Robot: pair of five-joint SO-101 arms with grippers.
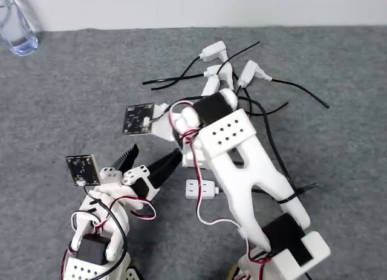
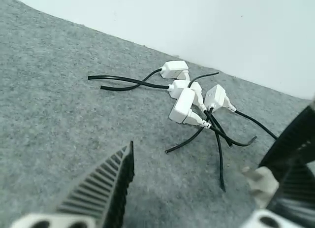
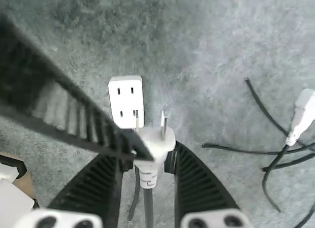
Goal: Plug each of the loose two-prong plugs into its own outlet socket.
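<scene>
A white outlet socket block (image 1: 201,188) lies flat on the grey mat beside the right arm. In the right wrist view my right gripper (image 3: 147,159) is shut on a white two-prong plug (image 3: 150,142). Its prongs are still well above the mat and off to the side of the socket block (image 3: 126,101). Several white plugs (image 1: 230,68) with black cables, already plugged into socket blocks, lie in a tangle at the far side of the mat; they are also the plug pile (image 2: 189,97) in the left wrist view. My left gripper (image 1: 154,156) stands open and holds nothing. One of its black fingers (image 3: 64,110) crosses in front of the held plug.
A clear plastic bottle (image 1: 17,32) stands at the far left corner. Black cables (image 1: 272,141) trail from the pile under the right arm. A white wall runs along the mat's far edge.
</scene>
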